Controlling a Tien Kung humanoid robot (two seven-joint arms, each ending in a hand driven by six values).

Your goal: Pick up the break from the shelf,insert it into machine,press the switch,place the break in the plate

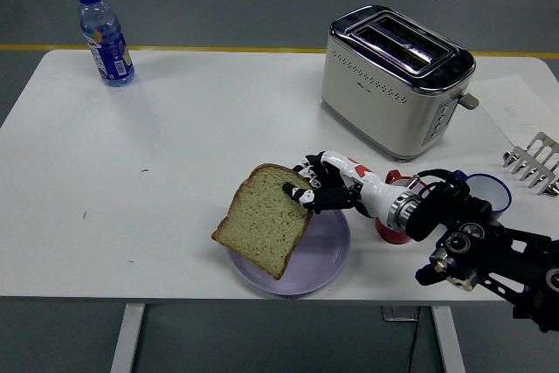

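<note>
Head view: right hand (316, 188) fingers pinched on bread slice (262, 229)'s upper right corner, slice tilted over purple plate (327, 255)

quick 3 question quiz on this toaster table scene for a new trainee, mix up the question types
1. True or false: the right hand holds the bread slice over the purple plate.
2. Which object stands at the table's far left corner? A) water bottle B) kettle C) bowl
3. Fill in: the red mug sits between the plate and the ____ cup.

Key
1. True. The fingers pinch the slice's upper right edge, and the slice hangs tilted, its left corner past the plate's rim.
2. A. The toaster is at the far right and its slots show no bread.
3. Blue.
</note>
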